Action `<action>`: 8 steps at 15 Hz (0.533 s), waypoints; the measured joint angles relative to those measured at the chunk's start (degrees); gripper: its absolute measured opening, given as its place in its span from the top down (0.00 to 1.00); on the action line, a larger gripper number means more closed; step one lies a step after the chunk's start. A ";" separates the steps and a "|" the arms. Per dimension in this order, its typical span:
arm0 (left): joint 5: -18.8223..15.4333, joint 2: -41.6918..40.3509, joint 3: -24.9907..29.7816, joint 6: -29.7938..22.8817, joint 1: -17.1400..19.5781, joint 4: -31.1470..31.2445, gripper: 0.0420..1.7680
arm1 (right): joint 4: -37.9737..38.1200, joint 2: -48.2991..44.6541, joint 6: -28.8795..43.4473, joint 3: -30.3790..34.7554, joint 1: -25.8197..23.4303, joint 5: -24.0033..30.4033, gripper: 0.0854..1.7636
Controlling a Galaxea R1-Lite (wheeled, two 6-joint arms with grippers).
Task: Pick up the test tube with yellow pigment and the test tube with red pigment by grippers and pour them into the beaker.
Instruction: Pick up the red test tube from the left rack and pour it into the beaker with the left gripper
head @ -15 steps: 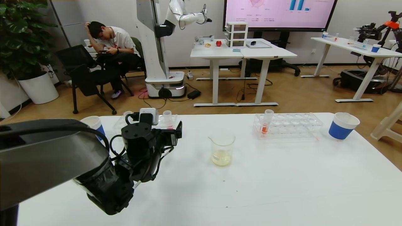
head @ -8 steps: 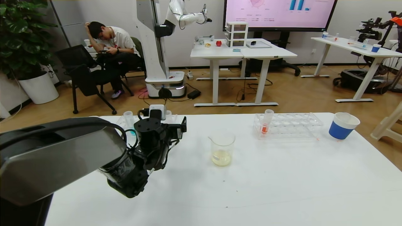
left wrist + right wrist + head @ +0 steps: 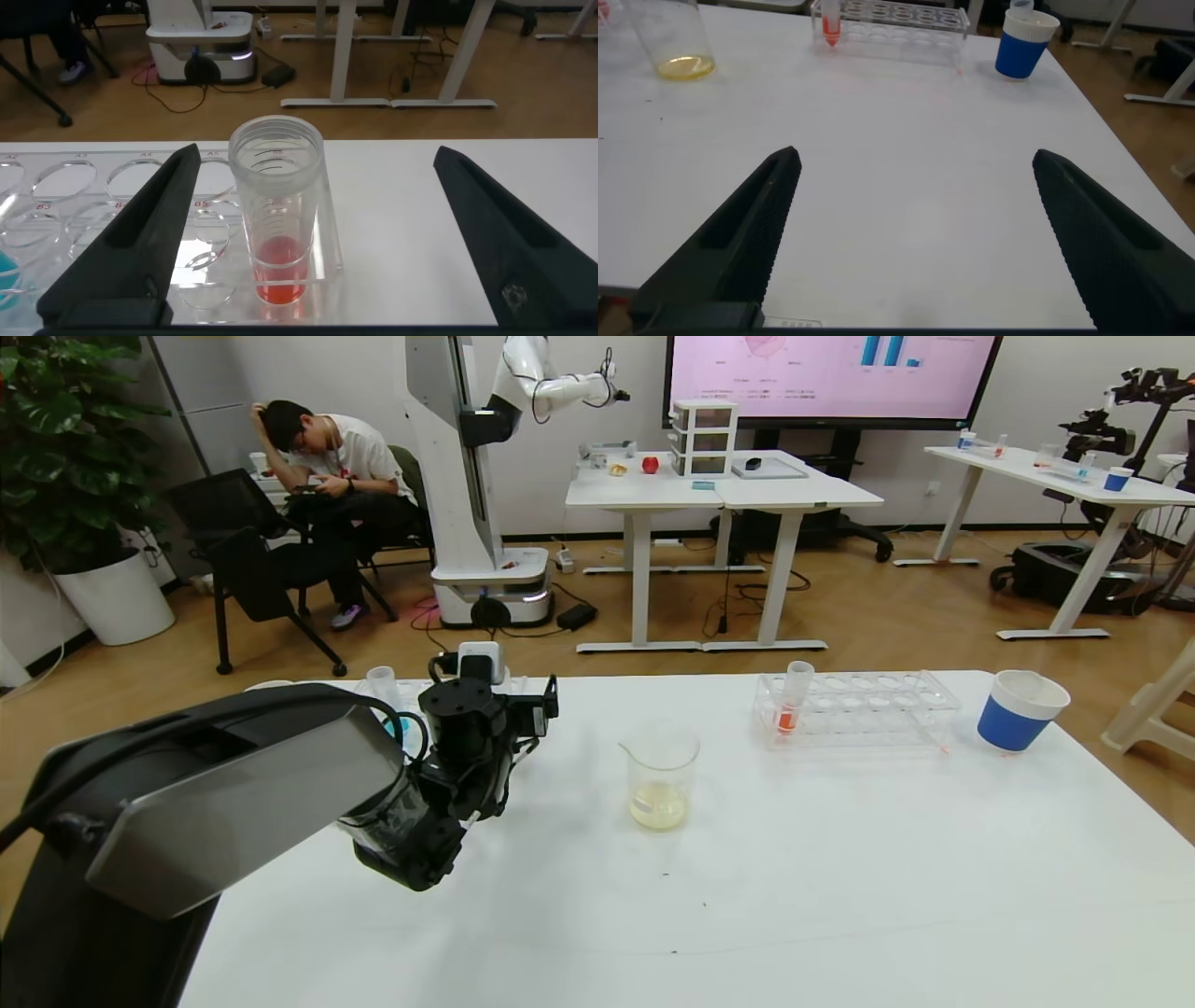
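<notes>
You see a smooth, matt white table (image 3: 840, 896). The beaker (image 3: 660, 778) looks like clear glossy glass, and the red tube (image 3: 277, 219) and its rack (image 3: 84, 196) like clear shiny plastic. The left gripper (image 3: 313, 233) has matt black, plastic-looking fingers (image 3: 131, 243), as does the right gripper (image 3: 910, 233). The cup (image 3: 1019, 709) looks like paper.

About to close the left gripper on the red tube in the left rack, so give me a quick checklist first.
1. Left gripper open: ok.
2. Red test tube between its fingers, untouched: ok.
3. Tube upright in the left rack: ok.
4. Beaker upright, pale yellow liquid already inside: ok.
5. Second red tube standing in the right rack: ok.
6. Right gripper open, over bare table: ok.
</notes>
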 joint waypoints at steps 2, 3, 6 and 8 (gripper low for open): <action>0.09 0.32 -0.60 -0.15 0.06 -0.11 0.36 | 0.00 0.00 0.02 0.00 0.00 -0.02 0.02; 0.28 0.39 -0.77 -0.15 0.06 -0.28 0.62 | -0.02 0.00 0.02 0.00 0.00 0.00 0.02; 0.23 0.41 -1.10 -0.11 0.09 -0.41 0.73 | -0.02 0.00 0.02 0.00 0.05 -0.02 0.02; 0.15 0.41 -1.23 -0.11 0.04 -0.44 0.72 | -0.02 0.00 0.02 0.00 0.00 -0.02 0.02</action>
